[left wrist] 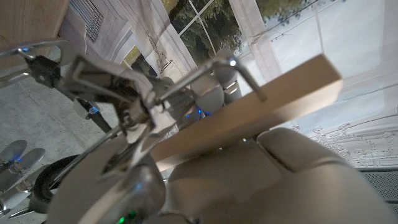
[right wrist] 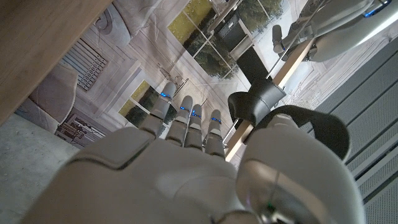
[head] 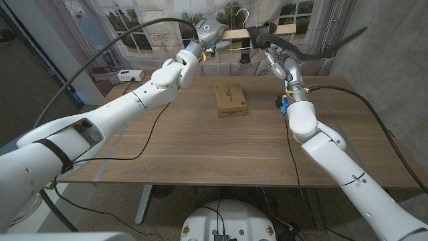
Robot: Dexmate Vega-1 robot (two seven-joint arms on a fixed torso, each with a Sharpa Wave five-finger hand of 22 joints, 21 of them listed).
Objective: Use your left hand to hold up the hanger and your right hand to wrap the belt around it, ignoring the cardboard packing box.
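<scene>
**Belt on the bar, wrap under way**

Progress looks to be somewhere in the middle. The left hand (head: 208,35) grips one end of the pale wooden hanger with a metal hook (head: 242,31) and holds it up in the air beyond the far edge of the wooden table (head: 200,140); the left wrist view shows the hanger's flat bar lying across that hand's curled fingers. The right hand (head: 275,59) is raised beside the hanger's other end, with the dark stiff belt (head: 294,43) looped over the bar close to it and a long tail of belt sweeping out to the robot's right. From the right wrist view the belt curls over the bar just beyond that hand's fingers, but whether they actually pinch it cannot be told. How many turns are made is unclear; at least one loop seems in place, and the free tail is judged left to wind.

Count: one hanger, one belt, one brown cardboard packing box (head: 231,99) lying untouched on the table, two hands
</scene>
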